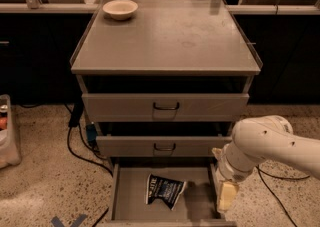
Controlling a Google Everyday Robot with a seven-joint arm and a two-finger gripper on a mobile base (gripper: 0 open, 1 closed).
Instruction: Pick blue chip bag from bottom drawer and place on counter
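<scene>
Blue chip bag (165,189) entry. Counter (165,41) is sitting above; bottom drawer (127,196) is standing open, with the bag lying crumpled mid-tray. Gripper (227,197) is hanging at the drawer's right wall, fully open. Likely light, crinkly, slick foil; favouring pinching a raised fold.

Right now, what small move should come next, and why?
Probably ease the gripper inward over the blue chip bag: it hangs by the right-hand wall of the open bottom drawer, while the bag lies mid-tray, apart from it.
</scene>
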